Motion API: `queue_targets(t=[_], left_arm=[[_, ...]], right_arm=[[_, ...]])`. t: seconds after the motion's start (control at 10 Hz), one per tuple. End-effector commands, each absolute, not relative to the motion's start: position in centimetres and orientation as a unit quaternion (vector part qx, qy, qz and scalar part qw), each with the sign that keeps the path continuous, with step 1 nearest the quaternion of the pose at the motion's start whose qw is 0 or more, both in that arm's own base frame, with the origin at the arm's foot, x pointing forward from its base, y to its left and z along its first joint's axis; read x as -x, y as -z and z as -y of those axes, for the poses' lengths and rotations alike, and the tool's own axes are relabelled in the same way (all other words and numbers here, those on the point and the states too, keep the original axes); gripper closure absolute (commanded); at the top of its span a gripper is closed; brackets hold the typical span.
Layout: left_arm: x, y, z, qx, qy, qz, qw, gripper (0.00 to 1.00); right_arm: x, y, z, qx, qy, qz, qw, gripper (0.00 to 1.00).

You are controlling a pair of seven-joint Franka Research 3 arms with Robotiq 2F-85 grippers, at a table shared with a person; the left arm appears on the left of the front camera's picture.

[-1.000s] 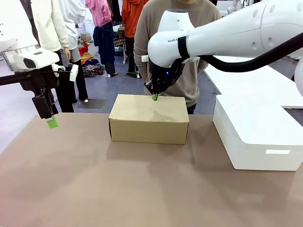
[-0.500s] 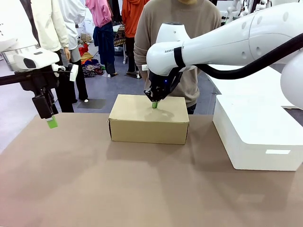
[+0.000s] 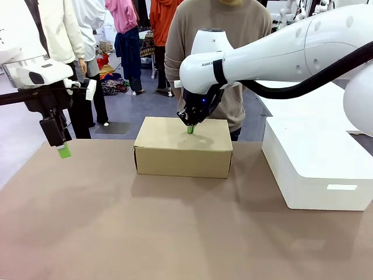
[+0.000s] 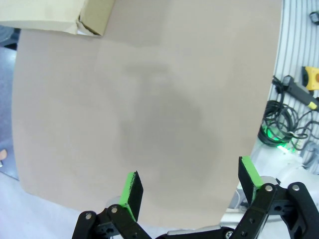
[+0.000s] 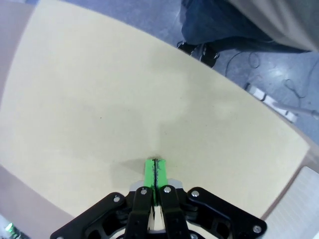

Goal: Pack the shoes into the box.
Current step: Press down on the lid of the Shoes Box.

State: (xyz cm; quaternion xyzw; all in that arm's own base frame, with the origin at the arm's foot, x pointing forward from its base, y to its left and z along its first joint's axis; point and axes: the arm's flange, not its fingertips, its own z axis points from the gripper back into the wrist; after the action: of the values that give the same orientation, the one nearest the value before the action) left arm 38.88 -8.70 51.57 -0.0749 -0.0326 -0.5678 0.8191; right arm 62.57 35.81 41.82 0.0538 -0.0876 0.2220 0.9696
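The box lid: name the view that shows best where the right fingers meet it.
The right wrist view: the shut right gripper presses its fingers onto the closed box lid, tips meeting cardboard. The front view shows the whole box with the gripper on top, contact small. The left wrist view catches one box corner.

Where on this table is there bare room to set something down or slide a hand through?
Bare tabletop spans the whole near side, in front of the cardboard box, and the left part below the open left pincer. A narrower lane runs between box and white block. It is crowded at the box lid, where the shut right pincer presses.
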Motion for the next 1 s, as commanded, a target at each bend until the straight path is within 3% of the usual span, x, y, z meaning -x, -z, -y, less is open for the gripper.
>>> queue_targets(t=[0.0,0.9], left_arm=[[-38.9,-51.9,8.4,0.079,0.570,0.032,0.817,0.00],[-38.9,-51.9,8.4,0.079,0.570,0.032,0.817,0.00]], right_arm=[[-62.2,-44.0,-35.3,-0.046,-0.214,0.110,0.970,1.00],[-51.2,-52.1,-30.6,-0.081,-0.338,0.132,0.928,1.00]])
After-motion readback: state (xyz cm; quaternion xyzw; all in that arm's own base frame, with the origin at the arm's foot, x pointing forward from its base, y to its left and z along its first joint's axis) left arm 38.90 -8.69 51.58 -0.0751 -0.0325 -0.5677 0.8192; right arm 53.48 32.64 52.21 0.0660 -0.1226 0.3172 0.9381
